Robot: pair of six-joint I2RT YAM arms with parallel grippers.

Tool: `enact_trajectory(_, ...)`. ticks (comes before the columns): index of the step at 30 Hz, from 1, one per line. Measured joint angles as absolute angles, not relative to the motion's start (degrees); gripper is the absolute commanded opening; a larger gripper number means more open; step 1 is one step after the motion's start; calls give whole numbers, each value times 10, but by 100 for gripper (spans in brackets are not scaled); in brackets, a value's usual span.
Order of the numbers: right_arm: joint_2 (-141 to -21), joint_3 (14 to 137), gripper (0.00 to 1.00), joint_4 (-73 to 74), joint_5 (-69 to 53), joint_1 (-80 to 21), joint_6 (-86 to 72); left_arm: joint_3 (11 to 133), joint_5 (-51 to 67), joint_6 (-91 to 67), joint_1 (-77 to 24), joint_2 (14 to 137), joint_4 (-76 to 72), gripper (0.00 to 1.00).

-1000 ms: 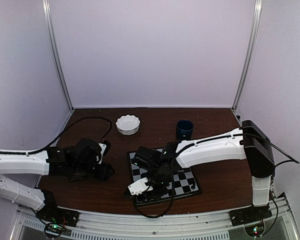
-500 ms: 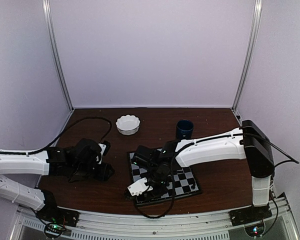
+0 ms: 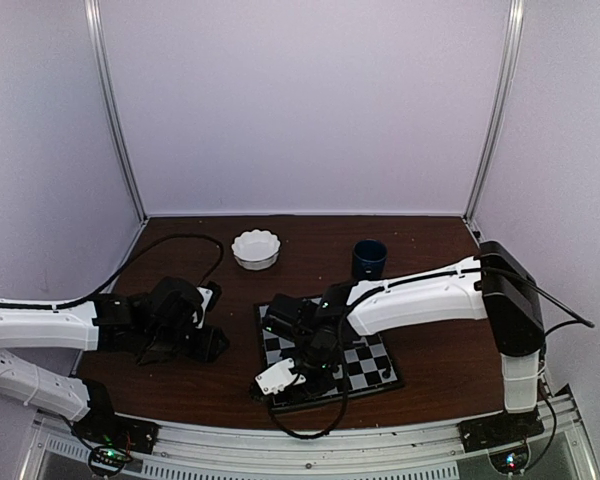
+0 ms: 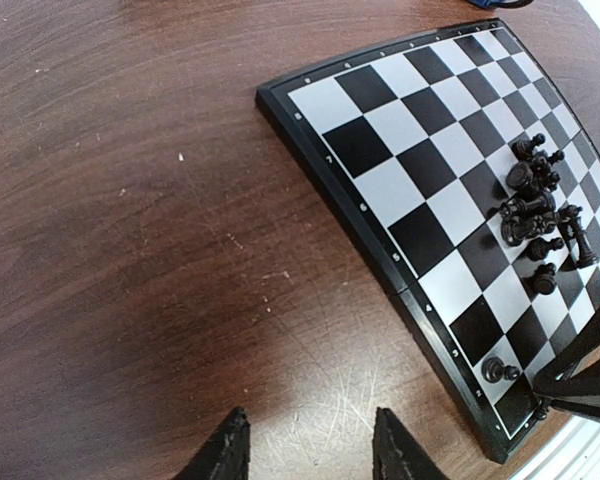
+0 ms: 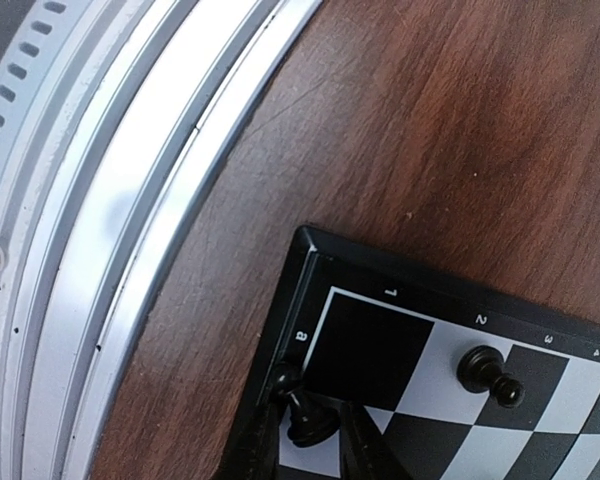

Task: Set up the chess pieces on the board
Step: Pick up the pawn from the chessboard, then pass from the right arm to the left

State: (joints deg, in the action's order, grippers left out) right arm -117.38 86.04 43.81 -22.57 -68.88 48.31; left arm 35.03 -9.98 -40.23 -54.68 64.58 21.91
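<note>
The board point(image 3: 365, 365) lies on the brown table in front of the right arm. Near its middle, several black chess pieces point(image 4: 540, 215) stand and lie bunched together. One pawn point(image 4: 495, 370) stands alone by the board's near left corner, and the right wrist view shows this pawn point(image 5: 488, 372) too. My right gripper point(image 5: 308, 440) hangs over that corner with its fingers closed on a tilted black pawn point(image 5: 308, 418) above a white square. In the top view the right gripper point(image 3: 298, 388) is low over the corner. My left gripper point(image 4: 310, 445) is open over bare table left of the board point(image 4: 420, 150).
A white scalloped bowl point(image 3: 256, 248) and a dark blue mug point(image 3: 369, 259) stand behind the board. The metal rail point(image 5: 100, 200) of the table's front edge runs close to the board's near corner. A black cable point(image 3: 170, 240) loops behind the left arm.
The right gripper's jaws have narrowed around the pawn, and the right wrist has shifted slightly toward the board's near corner. The left arm has not moved.
</note>
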Motion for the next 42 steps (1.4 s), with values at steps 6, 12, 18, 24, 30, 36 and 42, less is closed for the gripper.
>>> enact_trajectory(6,-1174,861,14,439,-229,-690,478,350,-99,-402,-547,645,219,43)
enact_trajectory(12,-1174,864,12,448,-250,-678,455,350,-87,-401,-547,639,217,41)
enact_trajectory(18,-1117,861,12,447,-374,-573,356,356,-76,-380,-552,617,177,40)
enact_trajectory(24,-993,824,12,383,-491,-426,228,409,-50,-343,-575,620,87,39)
enact_trajectory(30,-964,789,12,360,-541,-417,173,501,-26,-382,-584,706,22,38)
enact_trajectory(36,-955,763,13,348,-556,-418,142,505,21,-457,-587,779,-28,34)
enact_trajectory(42,-937,763,13,336,-557,-418,130,525,77,-492,-589,811,-48,32)
